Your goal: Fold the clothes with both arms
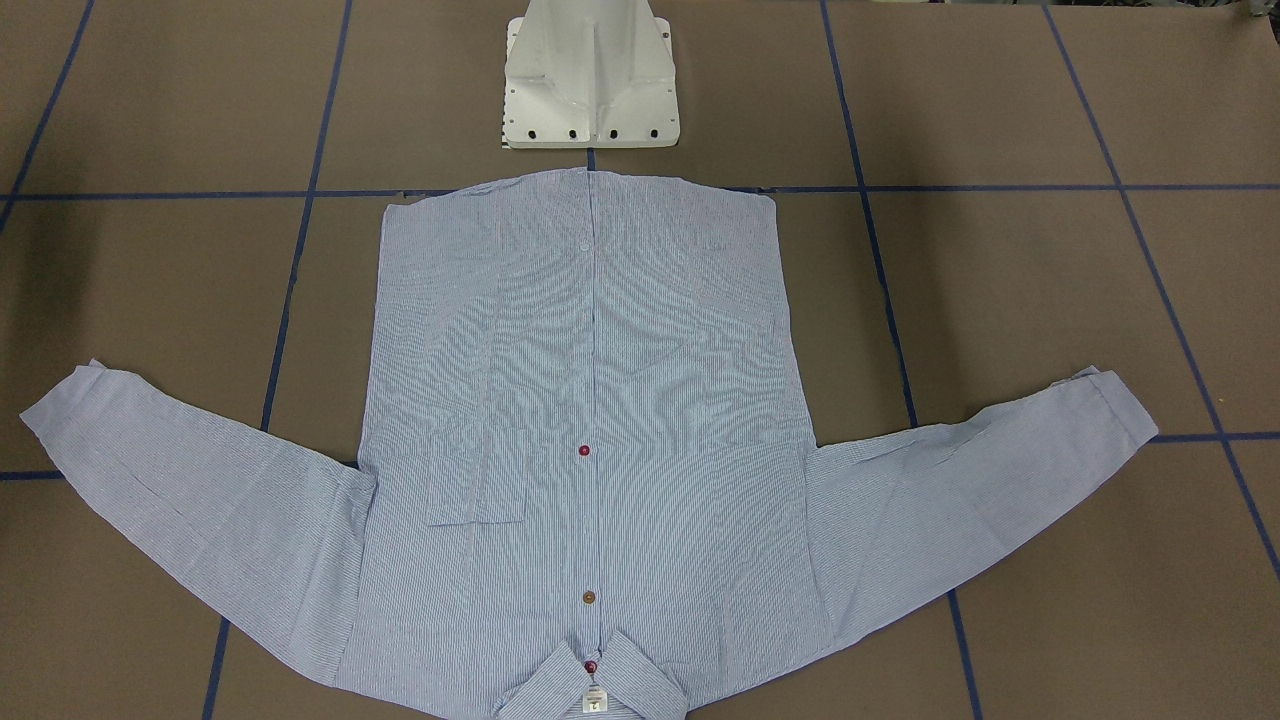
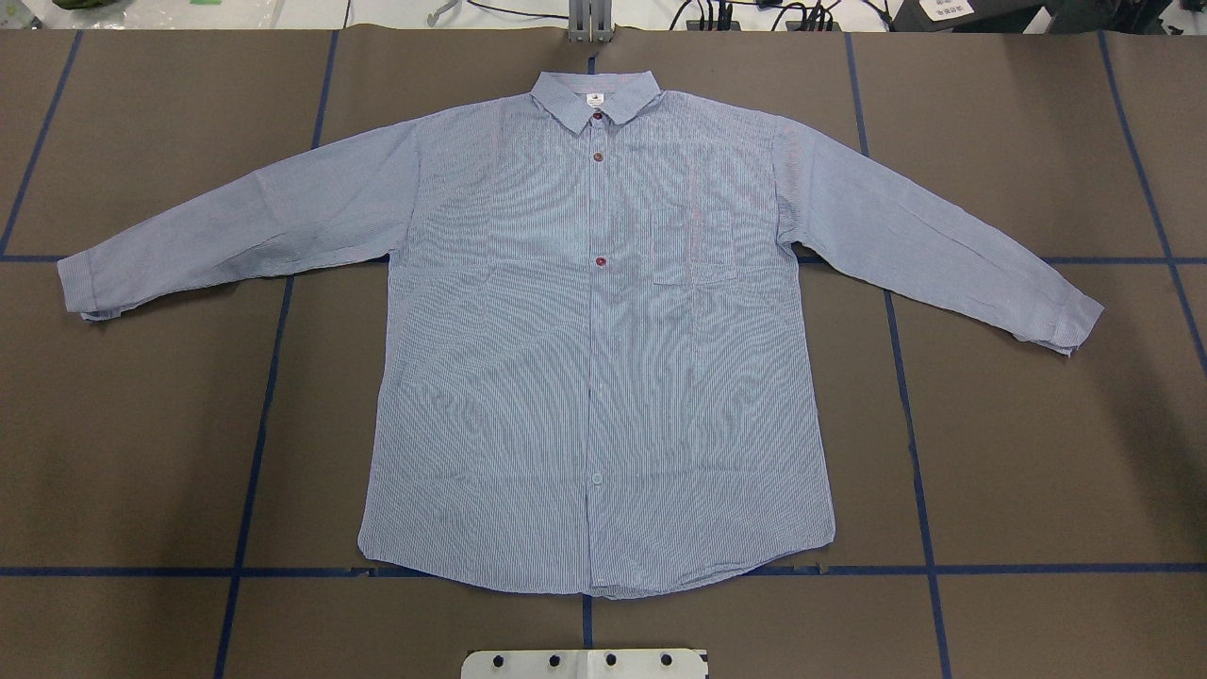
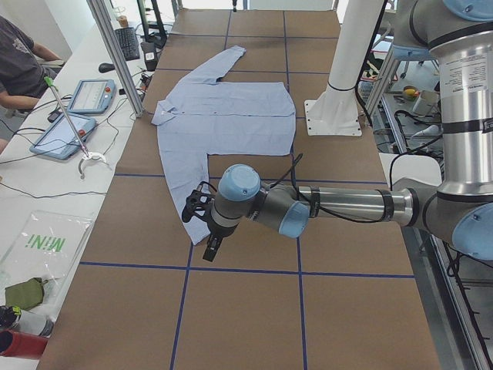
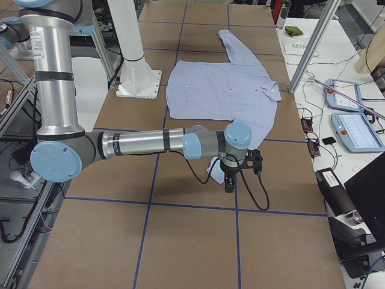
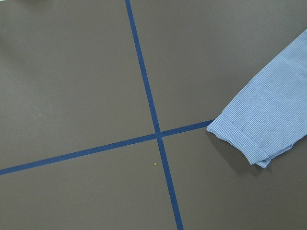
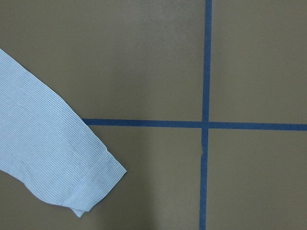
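Black against brown paper, the left jaws, tipping the left arm (image 3: 339, 204), hang over the left cuff (image 5: 240, 139). The right jaws, on the right arm (image 4: 138, 143), hang over the right cuff (image 6: 98, 177). I cannot tell whether either pair is spread or pressed together: only the side views show them, and neither wrist view catches a fingertip.

Between the two pairs the shirt (image 2: 603, 377) lies flat and buttoned on the surface (image 2: 141, 424), one sleeve reaching out toward each. No fold looks begun.

The risk, as I judge it, is that each cuff sits toward an edge of its wrist view, so a straight descent might close on bare paper or nip only the cuff's edge. Uneven pulls would then skew the body. The overhead and front views show neither arm.
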Robot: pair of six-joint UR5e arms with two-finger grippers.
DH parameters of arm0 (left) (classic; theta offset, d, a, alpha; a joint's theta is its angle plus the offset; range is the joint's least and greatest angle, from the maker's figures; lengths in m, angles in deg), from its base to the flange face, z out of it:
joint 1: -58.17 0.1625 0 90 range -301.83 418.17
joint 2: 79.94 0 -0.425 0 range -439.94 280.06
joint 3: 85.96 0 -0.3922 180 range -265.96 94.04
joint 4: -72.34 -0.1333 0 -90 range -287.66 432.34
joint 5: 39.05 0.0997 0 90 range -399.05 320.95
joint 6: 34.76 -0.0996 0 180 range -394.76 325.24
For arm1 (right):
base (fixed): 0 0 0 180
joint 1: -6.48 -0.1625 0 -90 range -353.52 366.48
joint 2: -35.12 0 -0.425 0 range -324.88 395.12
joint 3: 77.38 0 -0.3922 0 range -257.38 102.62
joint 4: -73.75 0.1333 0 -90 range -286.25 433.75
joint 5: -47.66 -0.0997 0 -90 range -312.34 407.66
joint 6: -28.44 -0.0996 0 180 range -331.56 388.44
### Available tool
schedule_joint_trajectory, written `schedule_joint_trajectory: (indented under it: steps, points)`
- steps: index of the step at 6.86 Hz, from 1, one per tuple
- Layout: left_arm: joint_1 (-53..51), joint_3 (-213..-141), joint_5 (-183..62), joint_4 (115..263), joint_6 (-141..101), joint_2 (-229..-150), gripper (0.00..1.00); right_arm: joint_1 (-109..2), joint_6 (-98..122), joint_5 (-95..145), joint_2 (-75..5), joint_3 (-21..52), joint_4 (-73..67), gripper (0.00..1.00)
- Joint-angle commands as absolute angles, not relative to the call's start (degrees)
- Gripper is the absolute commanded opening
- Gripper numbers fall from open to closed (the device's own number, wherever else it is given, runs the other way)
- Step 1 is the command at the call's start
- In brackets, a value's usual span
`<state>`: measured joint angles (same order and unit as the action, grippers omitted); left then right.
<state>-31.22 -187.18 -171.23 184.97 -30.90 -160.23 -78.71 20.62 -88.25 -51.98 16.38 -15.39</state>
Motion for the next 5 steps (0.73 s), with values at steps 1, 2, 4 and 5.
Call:
schedule_joint_trajectory:
  steps: [1, 2, 4, 5]
  points:
    - [-31.3, -189.0, -171.7, 185.8, -32.5, -158.6, 1.00, -78.7, 20.6, -88.3, -52.2, 16.4, -15.4, 1.00]
    - [-31.2, -188.4, -171.1, 185.8, -32.2, -158.3, 1.00, -78.6, 20.6, -88.3, -52.2, 16.4, -15.4, 1.00]
    - [-31.3, -189.6, -171.8, 186.2, -23.5, -157.6, 1.00, -78.6, 20.6, -88.5, -52.3, 16.4, -15.2, 1.00]
    - [-31.2, -190.0, -172.5, 186.2, -20.7, -158.0, 1.00, -78.6, 20.6, -88.7, -52.3, 16.4, -15.2, 1.00]
